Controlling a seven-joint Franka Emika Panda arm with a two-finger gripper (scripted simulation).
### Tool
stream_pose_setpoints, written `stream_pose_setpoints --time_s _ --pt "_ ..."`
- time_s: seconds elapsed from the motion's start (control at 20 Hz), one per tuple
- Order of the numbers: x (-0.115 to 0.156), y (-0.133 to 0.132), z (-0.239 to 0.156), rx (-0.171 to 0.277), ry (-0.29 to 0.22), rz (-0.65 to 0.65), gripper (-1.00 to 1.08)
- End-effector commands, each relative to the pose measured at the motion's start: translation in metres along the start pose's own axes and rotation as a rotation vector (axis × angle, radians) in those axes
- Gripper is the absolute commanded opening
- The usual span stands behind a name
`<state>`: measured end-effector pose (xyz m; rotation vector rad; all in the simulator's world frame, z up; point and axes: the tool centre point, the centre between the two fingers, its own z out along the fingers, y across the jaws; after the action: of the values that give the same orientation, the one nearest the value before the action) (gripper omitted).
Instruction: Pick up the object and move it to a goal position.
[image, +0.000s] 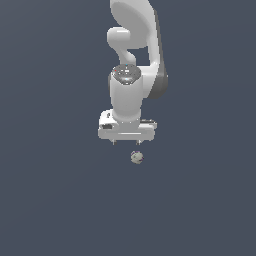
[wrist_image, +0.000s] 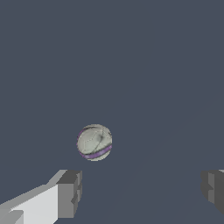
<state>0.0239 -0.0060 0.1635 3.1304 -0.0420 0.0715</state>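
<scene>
The object (image: 136, 157) is a tiny off-white and grey ball with dark marks, lying on the dark grey floor. In the wrist view it (wrist_image: 94, 142) shows a purple stripe. My gripper (image: 126, 142) hangs just above and slightly to the exterior view's left of the ball, fingers pointing down. It is open and empty: in the wrist view my gripper (wrist_image: 142, 190) has its two grey fingertips (wrist_image: 70, 192) far apart, with the ball lying beyond the gap, nearer one finger. Nothing touches the ball.
The floor (image: 50, 200) is a plain dark grey surface all around. The white arm (image: 135, 50) rises behind the gripper in the exterior view.
</scene>
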Motion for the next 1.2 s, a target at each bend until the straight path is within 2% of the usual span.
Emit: stream_pose_setpoints --time_s 0.0,0.5,0.9,1.15 --pt "0.0 -0.01 0.015 0.001 -0.01 -0.019 1.0" --pt "-0.003 -0.047 0.071 0.01 -0.042 -0.087 1.0" --pt "-0.005 -0.05 0.079 0.011 -0.046 -0.092 1.0" --pt "-0.006 -0.05 0.1 0.011 -0.046 -0.092 1.0"
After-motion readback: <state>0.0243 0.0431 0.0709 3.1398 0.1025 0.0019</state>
